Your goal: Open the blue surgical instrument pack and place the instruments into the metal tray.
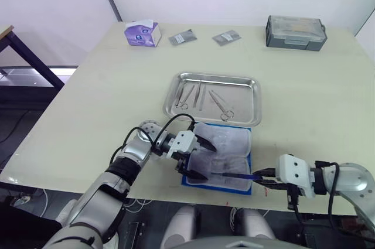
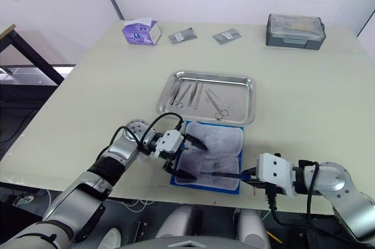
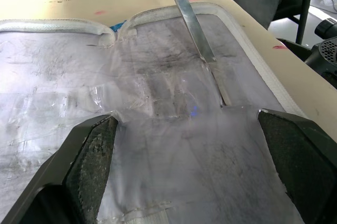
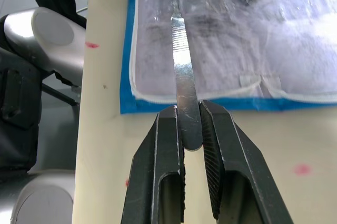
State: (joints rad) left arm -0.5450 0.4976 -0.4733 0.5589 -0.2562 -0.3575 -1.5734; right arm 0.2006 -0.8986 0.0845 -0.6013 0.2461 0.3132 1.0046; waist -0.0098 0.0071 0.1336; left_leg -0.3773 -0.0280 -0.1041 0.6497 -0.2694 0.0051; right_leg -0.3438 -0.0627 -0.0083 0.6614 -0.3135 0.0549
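Flat silver instrument tight in right gripper, over opened blue pack.

Bright, even light, soft shadows, glare on the metal tray

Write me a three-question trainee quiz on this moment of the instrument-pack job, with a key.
1. True or false: the tray already holds instruments.
2. Which gripper grips a flat silver tool? A) left B) right
3. Fill in: the left gripper hovers open over the pack's pale ____.

Key:
1. True.
2. B: the right gripper is shut on the tool's end, beside the opened pack.
3. Lining.
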